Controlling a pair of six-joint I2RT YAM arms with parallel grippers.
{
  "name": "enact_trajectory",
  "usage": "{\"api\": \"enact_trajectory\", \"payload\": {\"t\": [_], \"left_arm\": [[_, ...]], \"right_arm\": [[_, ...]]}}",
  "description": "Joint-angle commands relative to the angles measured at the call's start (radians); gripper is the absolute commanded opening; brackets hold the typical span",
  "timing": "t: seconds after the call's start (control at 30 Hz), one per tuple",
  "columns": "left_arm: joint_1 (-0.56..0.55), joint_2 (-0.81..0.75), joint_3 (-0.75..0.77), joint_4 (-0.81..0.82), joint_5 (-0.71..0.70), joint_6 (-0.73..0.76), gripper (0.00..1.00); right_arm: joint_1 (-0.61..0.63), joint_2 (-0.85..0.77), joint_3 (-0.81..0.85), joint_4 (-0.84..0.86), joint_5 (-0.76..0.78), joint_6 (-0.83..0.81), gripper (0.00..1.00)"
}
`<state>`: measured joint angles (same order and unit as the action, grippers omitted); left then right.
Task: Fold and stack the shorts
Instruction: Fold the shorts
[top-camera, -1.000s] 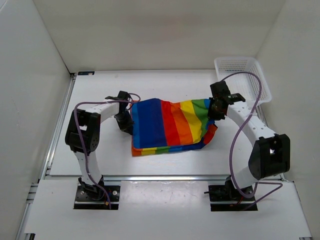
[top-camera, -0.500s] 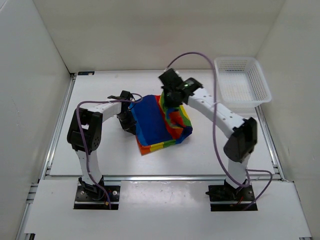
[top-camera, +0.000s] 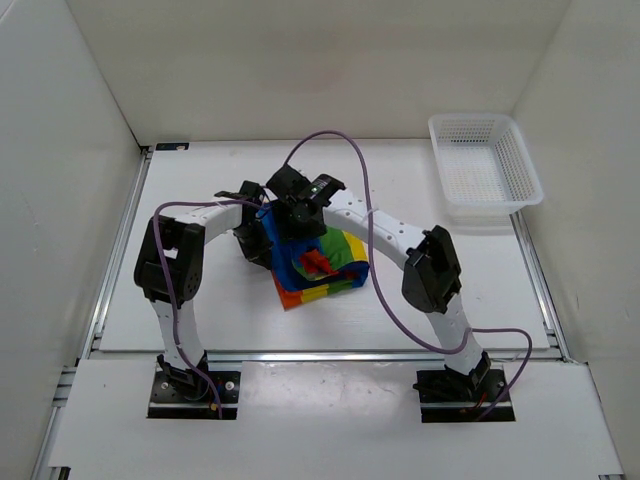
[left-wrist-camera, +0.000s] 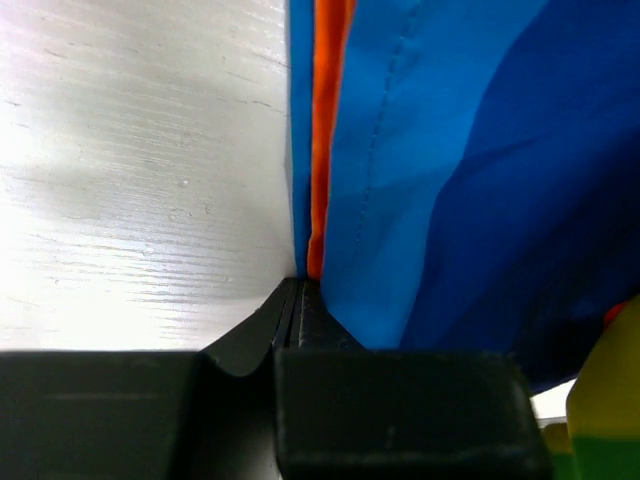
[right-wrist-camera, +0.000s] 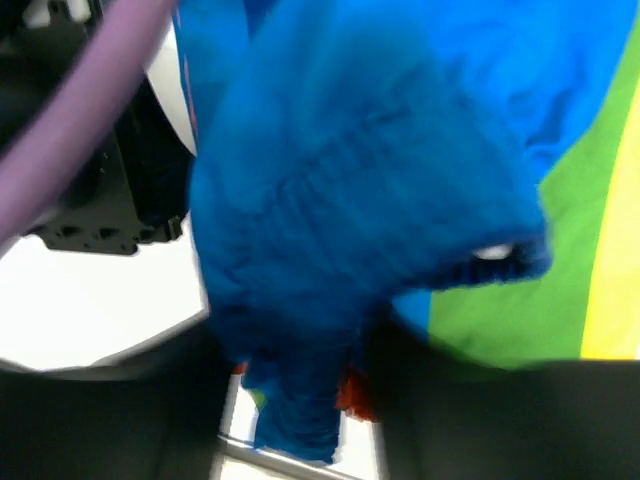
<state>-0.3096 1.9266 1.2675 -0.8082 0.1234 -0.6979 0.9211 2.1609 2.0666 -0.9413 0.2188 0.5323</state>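
Note:
The rainbow-striped shorts (top-camera: 330, 265) lie folded into a small bundle at the middle of the table. Their blue side is up under my right arm, and yellow, green and red show at the right. My left gripper (top-camera: 257, 240) sits at the bundle's left edge. In the left wrist view the left gripper (left-wrist-camera: 298, 296) is shut on the blue and orange hem of the shorts (left-wrist-camera: 450, 150). My right gripper (top-camera: 297, 214) hovers over the bundle's top left. In the right wrist view the right gripper (right-wrist-camera: 300, 425) stands open, and a loose bunch of the blue shorts (right-wrist-camera: 350, 180) hangs between its spread fingers.
A white mesh basket (top-camera: 484, 120) stands at the back right corner, with nothing in it. White walls close in the table on the left, back and right. The right arm's purple cable (top-camera: 345, 150) arcs above the middle of the table.
My right arm has swung left across the table, carrying the right half of the shorts over onto the left half, and its jaws have opened. The left gripper has stayed put.

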Motion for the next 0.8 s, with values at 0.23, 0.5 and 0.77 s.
{"api": "enact_trajectory", "payload": {"t": [0.23, 0.5, 0.77], "left_arm": [[0.047, -0.032, -0.026, 0.040, -0.022, 0.038, 0.10], [0.105, -0.170, 0.024, -0.040, -0.057, 0.066, 0.10], [0.025, -0.336, 0.194, -0.155, -0.128, 0.035, 0.10]], "right_arm": [[0.001, -0.275, -0.111, 0.098, 0.020, 0.014, 0.98], [-0.042, -0.519, -0.472, 0.141, 0.050, 0.054, 0.13], [-0.042, -0.452, -0.540, 0.208, -0.094, 0.023, 0.03]]}}
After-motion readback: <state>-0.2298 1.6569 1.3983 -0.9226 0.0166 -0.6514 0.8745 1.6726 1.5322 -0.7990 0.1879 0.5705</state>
